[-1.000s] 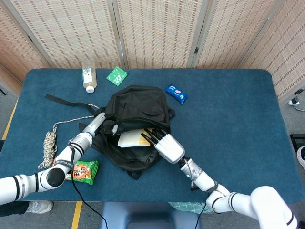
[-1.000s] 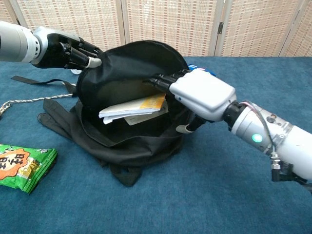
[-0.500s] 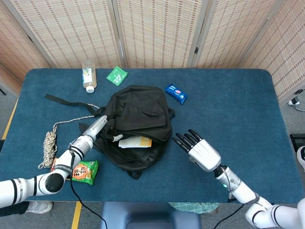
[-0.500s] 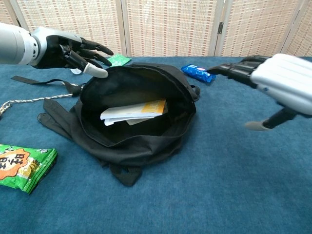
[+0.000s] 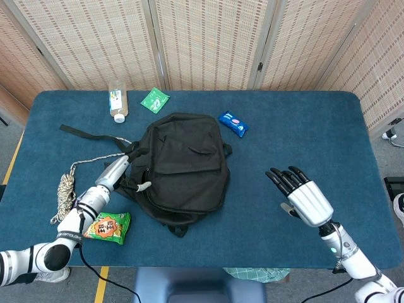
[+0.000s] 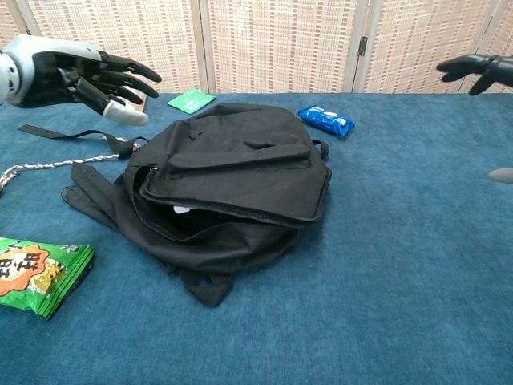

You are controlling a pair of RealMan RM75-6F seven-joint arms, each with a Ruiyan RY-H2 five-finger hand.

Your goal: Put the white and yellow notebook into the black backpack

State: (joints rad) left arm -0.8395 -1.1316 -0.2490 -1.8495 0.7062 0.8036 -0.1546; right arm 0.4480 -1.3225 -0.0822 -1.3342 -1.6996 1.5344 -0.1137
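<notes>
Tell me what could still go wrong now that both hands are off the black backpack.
The black backpack is only flopped shut: its mouth still gapes at the front, with a sliver of the white and yellow notebook showing, so the notebook may slide out if the bag gets lifted or tipped. The left hand hovers open near the strap and rope; sweeping low, it might snag either and drag the bag.
</notes>
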